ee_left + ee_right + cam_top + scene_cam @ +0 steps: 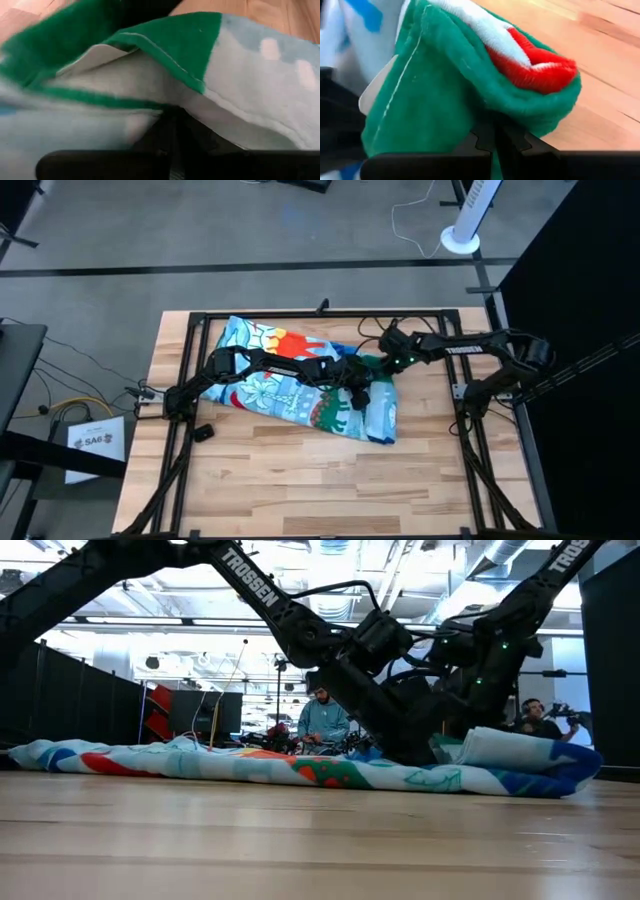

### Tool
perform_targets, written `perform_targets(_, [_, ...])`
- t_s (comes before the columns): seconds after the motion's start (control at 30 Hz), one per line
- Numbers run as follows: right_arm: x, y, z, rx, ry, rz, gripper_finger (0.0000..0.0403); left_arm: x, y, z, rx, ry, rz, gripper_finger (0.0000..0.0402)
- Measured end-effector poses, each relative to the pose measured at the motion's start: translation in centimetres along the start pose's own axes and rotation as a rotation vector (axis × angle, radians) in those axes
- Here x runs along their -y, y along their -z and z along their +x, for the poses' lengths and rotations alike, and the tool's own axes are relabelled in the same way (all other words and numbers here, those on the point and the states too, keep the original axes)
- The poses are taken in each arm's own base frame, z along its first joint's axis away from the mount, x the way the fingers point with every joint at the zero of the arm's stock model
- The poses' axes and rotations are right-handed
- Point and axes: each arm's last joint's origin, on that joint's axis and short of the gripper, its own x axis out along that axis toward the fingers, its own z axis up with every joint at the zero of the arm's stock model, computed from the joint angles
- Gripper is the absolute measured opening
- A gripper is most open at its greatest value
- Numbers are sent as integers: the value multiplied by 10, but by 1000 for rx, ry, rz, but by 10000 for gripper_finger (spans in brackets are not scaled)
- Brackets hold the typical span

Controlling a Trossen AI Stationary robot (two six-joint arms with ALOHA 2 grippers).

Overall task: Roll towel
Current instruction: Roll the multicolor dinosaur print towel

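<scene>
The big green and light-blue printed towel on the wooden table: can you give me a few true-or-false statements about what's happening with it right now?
1. The green and light-blue printed towel lies on the wooden table. True.
2. Both grippers are at the towel's right end. True: the left gripper and the right gripper meet there.
3. The towel is rolled into a tight cylinder. False: most lies spread flat, only the right end is folded up.
4. The right gripper is shut on bare wood. False: it pinches a green fold of towel.
5. A second cloth lies on the table. False: only one.

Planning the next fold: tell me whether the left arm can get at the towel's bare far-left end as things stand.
Probably yes: the left gripper sits at the towel's right end, shut on it, and nothing lies over the left end.
</scene>
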Motion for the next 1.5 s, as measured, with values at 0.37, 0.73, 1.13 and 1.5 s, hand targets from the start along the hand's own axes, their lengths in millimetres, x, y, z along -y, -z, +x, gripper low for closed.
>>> perform_targets(0.37, [-11, -13, -46, 76, -92, -27, 0, -1, 3, 0, -37, -7, -1, 13])
perform_targets(0.73, [1, 19, -23, -40, -40, -293, 0, -2, 3, 0, -32, -7, -5, 13])
perform_targets(1.13, [-22, 23, -15, 58, -173, -505, 0, -2, 4, 0, -38, -9, -38, 13])
perform_targets(1.5, [-10, 21, -32, 149, 87, -562, 0, -2, 5, 0, -54, -11, -41, 13])
